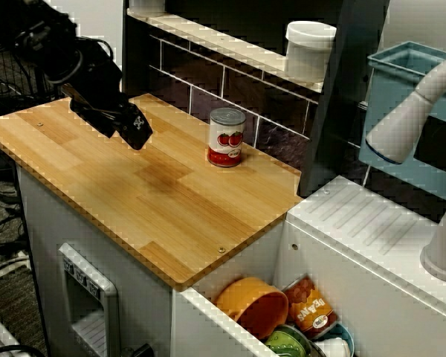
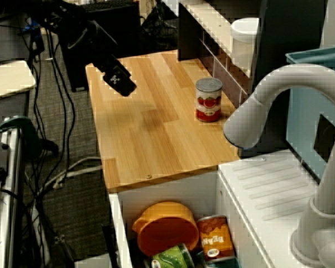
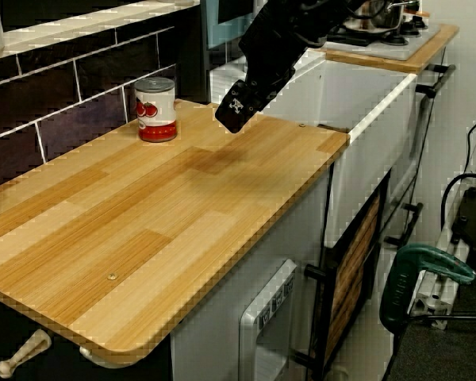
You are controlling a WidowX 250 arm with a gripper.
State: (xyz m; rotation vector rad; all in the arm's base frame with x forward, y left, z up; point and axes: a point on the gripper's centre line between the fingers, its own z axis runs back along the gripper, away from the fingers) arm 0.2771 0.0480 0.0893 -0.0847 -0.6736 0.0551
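Note:
A red and white tomato can (image 1: 226,137) (image 2: 208,100) (image 3: 156,109) stands upright near the back edge of a wooden counter (image 1: 156,204) (image 2: 156,148) (image 3: 143,230), close to the dark tiled wall. My black gripper (image 1: 137,132) (image 2: 123,84) (image 3: 232,113) hangs tilted a little above the wood. In the low view from the sink side it is about two to three can widths to the can's left. Its fingers look pressed together with nothing between them. It touches neither the can nor the counter.
To the right, a white sink holds an orange bowl (image 1: 253,305) (image 2: 164,226) and several cans (image 1: 310,306). A grey faucet (image 1: 409,111) (image 2: 268,100) arches over it. A white tub (image 1: 309,48) sits on the shelf behind the can. Cables lie on the floor at the left.

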